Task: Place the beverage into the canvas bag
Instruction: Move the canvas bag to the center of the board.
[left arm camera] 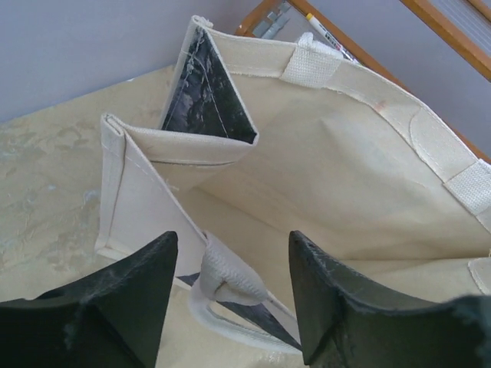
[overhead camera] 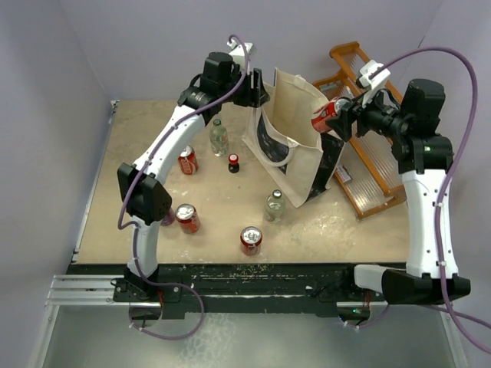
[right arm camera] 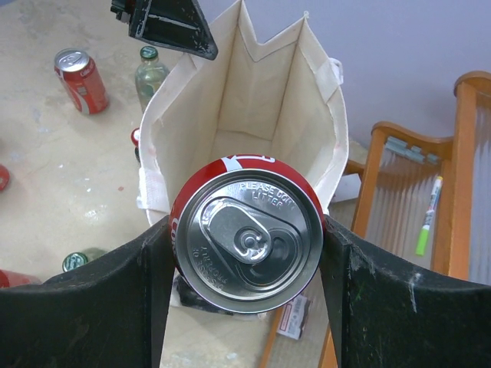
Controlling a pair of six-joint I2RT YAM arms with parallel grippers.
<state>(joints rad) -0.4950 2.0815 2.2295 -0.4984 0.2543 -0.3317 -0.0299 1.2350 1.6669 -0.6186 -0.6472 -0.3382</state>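
The cream canvas bag (overhead camera: 295, 130) stands open at the back of the table, its dark print facing left. My right gripper (overhead camera: 340, 116) is shut on a red soda can (overhead camera: 325, 115), held tilted just above the bag's right rim. In the right wrist view the can (right arm camera: 245, 238) sits between my fingers, top toward the camera, with the bag's open mouth (right arm camera: 253, 100) beyond it. My left gripper (overhead camera: 257, 90) is at the bag's far-left rim. In the left wrist view its fingers (left arm camera: 146, 284) stand apart, with a loop handle (left arm camera: 230, 280) lying loose between them.
The orange wooden rack (overhead camera: 368, 161) stands right of the bag, under my right arm. Red cans (overhead camera: 188, 160) (overhead camera: 187, 218) (overhead camera: 251, 240), two clear bottles (overhead camera: 219, 138) (overhead camera: 275, 205) and a small dark bottle (overhead camera: 233, 162) are spread over the table left of and in front of the bag.
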